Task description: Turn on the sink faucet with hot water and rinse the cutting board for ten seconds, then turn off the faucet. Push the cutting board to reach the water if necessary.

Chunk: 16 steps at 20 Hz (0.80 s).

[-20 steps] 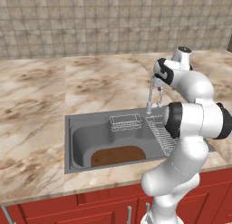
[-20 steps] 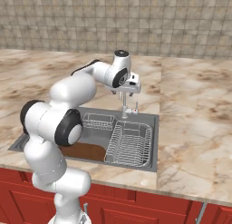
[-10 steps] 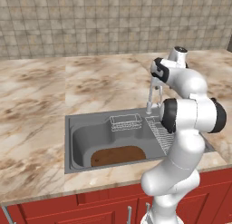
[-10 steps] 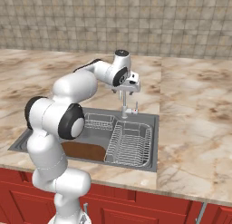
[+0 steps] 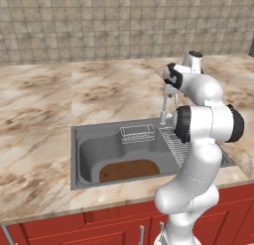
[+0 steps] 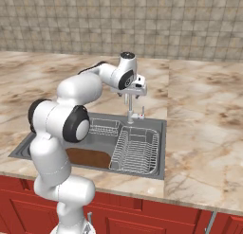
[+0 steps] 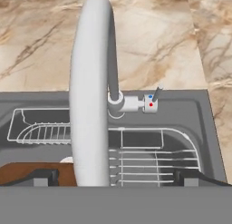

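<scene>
1. Tiled wall (image 5: 99,26), beige-grey, behind a marbled bench (image 5: 44,115) over red cabinet fronts (image 6: 180,219).
2. Sink (image 5: 75,154): grey steel basin set in the bench, directly ahead of the arm.
3. Wire dish rack (image 6: 137,150): occupies the basin's right part, beside the board.
4. Cutting board (image 5: 129,169): dark brown, flat on the basin floor at the near edge, left of the rack.
5. Sink faucet (image 7: 93,82): arched spout fills the hand view's centre, hiding part of the basin; base at the back rim, small side lever (image 7: 156,95) raised.
6. Small wire basket (image 5: 138,134): at the back wall, left of the faucet.
7. Gripper (image 6: 136,88): above the faucet; fingers (image 7: 41,177) wide apart, holding nothing.
</scene>
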### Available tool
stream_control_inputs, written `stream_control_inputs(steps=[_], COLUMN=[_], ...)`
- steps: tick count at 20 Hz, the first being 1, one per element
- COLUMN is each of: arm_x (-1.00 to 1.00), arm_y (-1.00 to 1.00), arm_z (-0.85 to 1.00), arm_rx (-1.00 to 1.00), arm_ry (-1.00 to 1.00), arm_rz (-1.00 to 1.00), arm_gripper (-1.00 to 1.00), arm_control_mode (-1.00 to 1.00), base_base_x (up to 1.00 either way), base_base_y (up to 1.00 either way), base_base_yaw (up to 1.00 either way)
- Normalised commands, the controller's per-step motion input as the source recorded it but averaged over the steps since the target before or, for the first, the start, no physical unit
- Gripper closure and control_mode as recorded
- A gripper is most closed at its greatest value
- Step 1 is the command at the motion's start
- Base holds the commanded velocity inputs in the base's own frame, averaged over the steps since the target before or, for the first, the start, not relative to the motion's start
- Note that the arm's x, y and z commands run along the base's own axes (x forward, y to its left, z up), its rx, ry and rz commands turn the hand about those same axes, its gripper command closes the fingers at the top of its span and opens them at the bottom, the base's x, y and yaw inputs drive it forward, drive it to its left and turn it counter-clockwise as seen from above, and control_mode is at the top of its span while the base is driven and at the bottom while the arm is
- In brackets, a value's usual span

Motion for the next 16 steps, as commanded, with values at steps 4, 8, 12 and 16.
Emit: stream_control_inputs(steps=[4, 8, 12, 16], arm_x=[0.23, 0.19, 0.1, 0.0], arm_y=[0.06, 0.03, 0.04, 0.1], arm_z=[-0.06, -0.07, -0.09, -0.08], arm_rx=[0.0, 0.0, 0.0, 0.0], arm_ry=[0.0, 0.0, 0.0, 0.0], arm_rz=[0.0, 0.0, 0.0, 0.0], arm_gripper=[-1.0, -1.0, -1.0, -1.0], arm_control_mode=[-1.0, -1.0, -1.0, -1.0], base_base_x=[0.0, 0.0, 0.0, 0.0], base_base_y=[0.0, 0.0, 0.0, 0.0], base_base_yaw=[0.0, 0.0, 0.0, 0.0])
